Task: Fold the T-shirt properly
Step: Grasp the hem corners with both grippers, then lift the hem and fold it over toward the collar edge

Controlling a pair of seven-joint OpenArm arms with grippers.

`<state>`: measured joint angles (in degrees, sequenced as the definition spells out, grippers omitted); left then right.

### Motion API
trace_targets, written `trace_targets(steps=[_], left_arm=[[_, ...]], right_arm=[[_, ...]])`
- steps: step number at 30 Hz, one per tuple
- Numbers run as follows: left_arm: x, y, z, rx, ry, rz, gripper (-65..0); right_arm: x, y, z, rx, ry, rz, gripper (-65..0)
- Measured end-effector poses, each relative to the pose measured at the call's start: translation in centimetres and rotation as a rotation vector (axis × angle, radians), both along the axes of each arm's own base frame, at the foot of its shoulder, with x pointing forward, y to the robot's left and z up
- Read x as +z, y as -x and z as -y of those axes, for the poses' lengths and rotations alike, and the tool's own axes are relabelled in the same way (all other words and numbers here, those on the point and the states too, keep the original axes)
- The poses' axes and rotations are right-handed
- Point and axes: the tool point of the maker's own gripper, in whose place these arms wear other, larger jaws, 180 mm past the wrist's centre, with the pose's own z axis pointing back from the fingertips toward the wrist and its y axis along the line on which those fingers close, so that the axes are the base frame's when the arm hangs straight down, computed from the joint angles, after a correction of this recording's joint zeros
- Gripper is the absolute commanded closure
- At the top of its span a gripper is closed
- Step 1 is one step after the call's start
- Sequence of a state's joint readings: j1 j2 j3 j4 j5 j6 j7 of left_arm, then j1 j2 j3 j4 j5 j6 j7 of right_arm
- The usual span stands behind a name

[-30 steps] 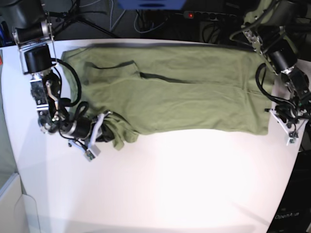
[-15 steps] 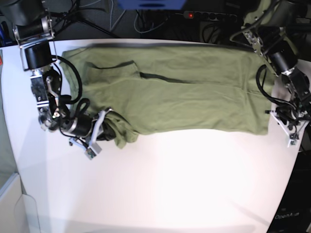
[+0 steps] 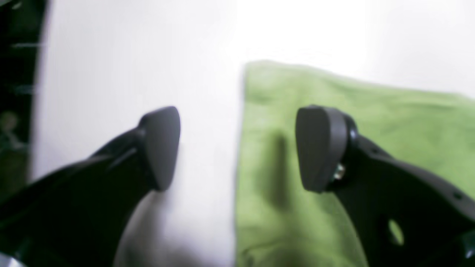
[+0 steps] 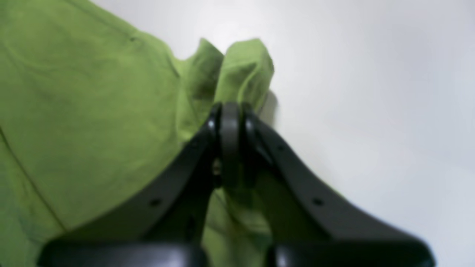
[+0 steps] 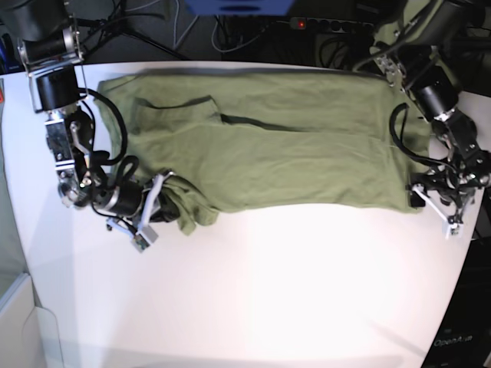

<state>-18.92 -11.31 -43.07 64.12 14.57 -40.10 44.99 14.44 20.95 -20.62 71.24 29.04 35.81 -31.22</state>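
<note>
The olive-green T-shirt (image 5: 291, 161) lies spread across the far half of the white table (image 5: 291, 291). My right gripper (image 5: 157, 201) is at its near left corner. In the right wrist view that gripper (image 4: 230, 122) is shut on a bunched fold of the T-shirt (image 4: 74, 92), which sticks up past the fingertips. My left gripper (image 5: 433, 205) sits at the shirt's near right corner. In the left wrist view this gripper (image 3: 239, 148) is open with nothing between its pads. One pad hangs over the T-shirt (image 3: 371, 122) and the other over bare table, so the cloth's edge runs below the gap.
Cables and a power strip (image 5: 330, 24) lie behind the table's far edge. The table's right edge (image 5: 468, 253) is close beside the left arm, with dark floor beyond. A pale box (image 5: 19, 322) stands off the near left corner.
My left gripper has opened and shifted a little left over the shirt's right corner. The right gripper stays shut on the bunched cloth, almost unmoved.
</note>
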Motion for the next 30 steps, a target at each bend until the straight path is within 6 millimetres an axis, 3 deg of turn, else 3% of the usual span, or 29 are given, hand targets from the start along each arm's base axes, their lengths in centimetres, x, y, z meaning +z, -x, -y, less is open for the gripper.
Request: trace_targets(steps=[4,13,15,20,21,23,30], left_arm=[[-1.8,0.4,0.9,-0.003,0.045,-0.029,-46.3],[-2.0,-0.4,1.3,-0.005,0.073,0.003,-45.8],[-1.9,-0.5,1.3,-0.005,0.072,0.010,-38.8],[-2.0,-0.5,1.4,-0.005,0.074,0.009,-2.6],[-2.0,-0.5,1.4,-0.006,0.074,0.009,0.0],[-2.0,-0.5,1.4,-0.005,0.075,0.009,-2.8],[-1.0,-0.7,1.1,-0.004,0.049,0.030,-2.7]], right_arm=[[0.0,0.0,0.6,-0.003,0.013,0.000,-0.6],[0.1,-0.2,0.6,-0.003,0.014,0.002,-0.6],[0.1,-0.2,0.5,-0.003,0.013,0.003,-0.6],[0.1,-0.2,0.6,-0.003,0.014,0.002,-0.6],[0.1,-0.2,0.6,-0.003,0.014,0.003,-0.6],[0.1,-0.1,0.6,-0.003,0.014,0.002,-0.6],[0.0,0.0,0.6,-0.003,0.012,-0.001,-0.6]])
